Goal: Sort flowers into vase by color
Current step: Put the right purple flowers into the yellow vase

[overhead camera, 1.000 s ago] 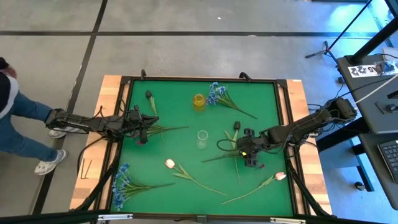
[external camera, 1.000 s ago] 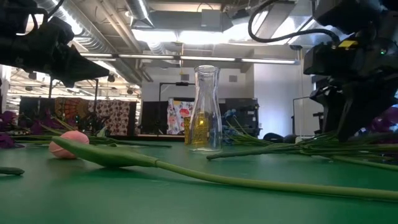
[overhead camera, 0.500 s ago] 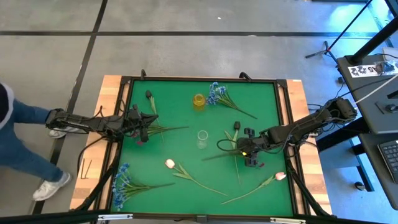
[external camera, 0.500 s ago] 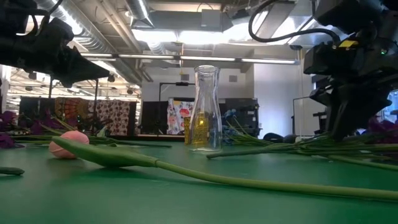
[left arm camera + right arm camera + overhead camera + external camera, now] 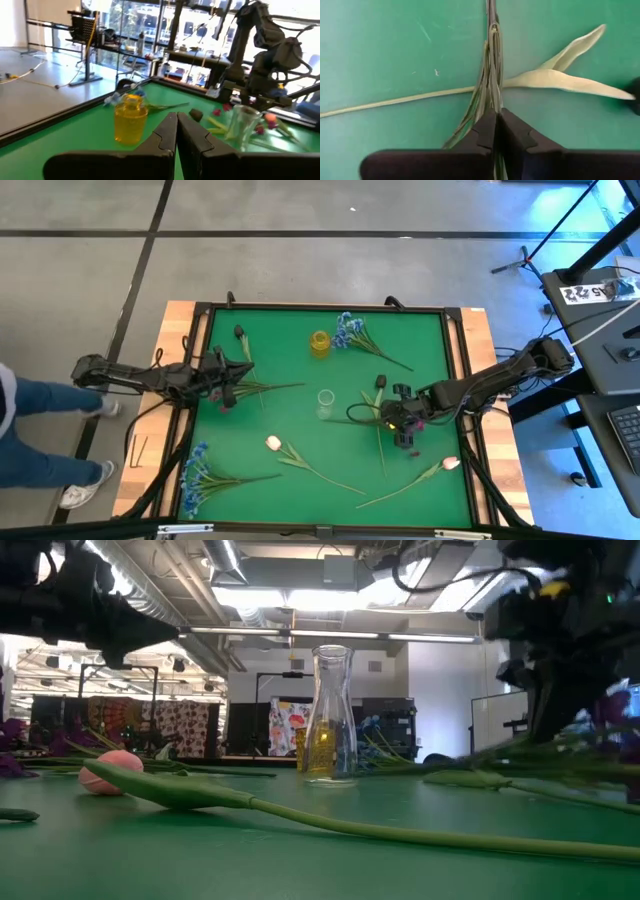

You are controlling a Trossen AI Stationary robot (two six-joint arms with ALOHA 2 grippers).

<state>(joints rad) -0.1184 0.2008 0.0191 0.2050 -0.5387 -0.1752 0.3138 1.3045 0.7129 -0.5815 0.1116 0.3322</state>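
- Your right tool (image 5: 398, 423) sits over the right half of the green surface (image 5: 290, 360), its fingers (image 5: 487, 131) pinched tight on a bundle of thin green stems (image 5: 491, 80); in the low view that bundle hangs clear of the surface.
- Under those stems you can see a dark-budded stem (image 5: 379, 415) lying flat, with two pale leaves (image 5: 567, 67) spread on the green.
- Your left tool (image 5: 228, 388) hovers at the left side of the surface, its fingers (image 5: 167, 135) pressed together with nothing between them, beside a magenta spray (image 5: 255, 390).
- The clear vase (image 5: 325, 403) stands near the middle; the yellow vase (image 5: 320, 343) stands toward the far edge, just beside a blue spray (image 5: 360, 337).
- A second blue spray (image 5: 205, 476) lies at the near left corner.
- Two white-pink tulips lie near the front: one (image 5: 300, 458) left of centre, one (image 5: 425, 473) toward the right edge.
- A person's legs (image 5: 40, 450) show on the floor left of the surface.
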